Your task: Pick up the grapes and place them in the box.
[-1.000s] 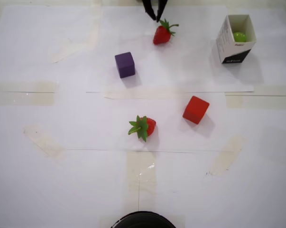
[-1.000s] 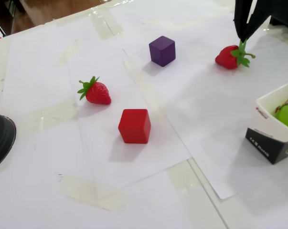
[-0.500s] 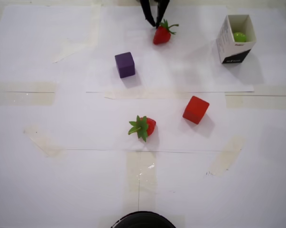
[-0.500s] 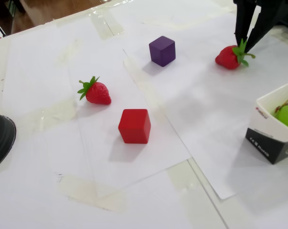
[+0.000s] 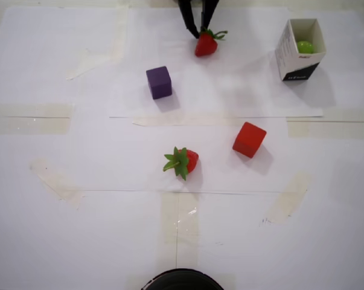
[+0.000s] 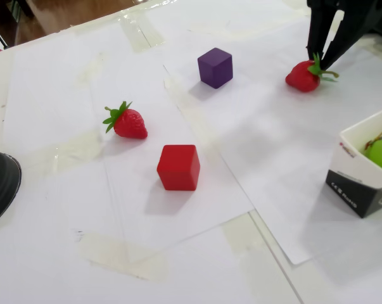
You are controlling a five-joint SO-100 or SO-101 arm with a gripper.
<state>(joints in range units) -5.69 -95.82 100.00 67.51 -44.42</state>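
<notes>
Since the earlier frames, black two-finger gripper [image 5: 200, 33] has spread its jaws and lowered to straddle the leafy top of the far red plastic strawberry [image 5: 204, 44], top centre of the overhead view. Nearest lies a second strawberry [image 5: 182, 162], then a red cube [image 5: 249, 139] and a purple cube [image 5: 159, 82]. At upper right, one glossy green grape [image 5: 305, 46] sits inside the white cardboard box [image 5: 288, 51].
</notes>
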